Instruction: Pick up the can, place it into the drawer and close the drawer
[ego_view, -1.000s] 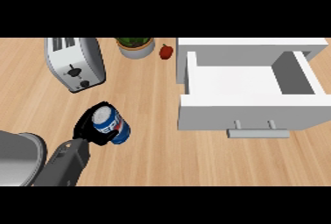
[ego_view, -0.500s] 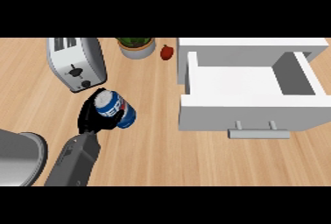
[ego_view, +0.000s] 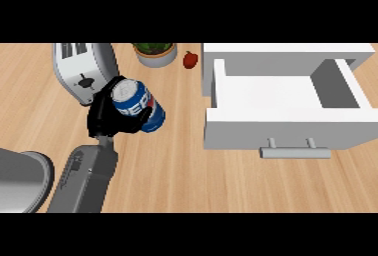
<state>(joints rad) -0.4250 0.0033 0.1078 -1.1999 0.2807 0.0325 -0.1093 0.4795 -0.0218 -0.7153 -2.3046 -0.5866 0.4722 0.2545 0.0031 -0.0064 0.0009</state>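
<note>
Left hand is what I'm working with, its black fingers curling round the can, which is sitting in the grip with its top tilting up and away from the forearm. Just beyond the hand a toaster is standing. Off to the hand's right, well apart, the drawer is standing open, handle facing me. I'm judging the carry must run rightward over its front wall. Right hand isn't showing.

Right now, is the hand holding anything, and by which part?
Yes: the left hand holds the blue can, fingers curled round its side, top end left uncovered.
</note>
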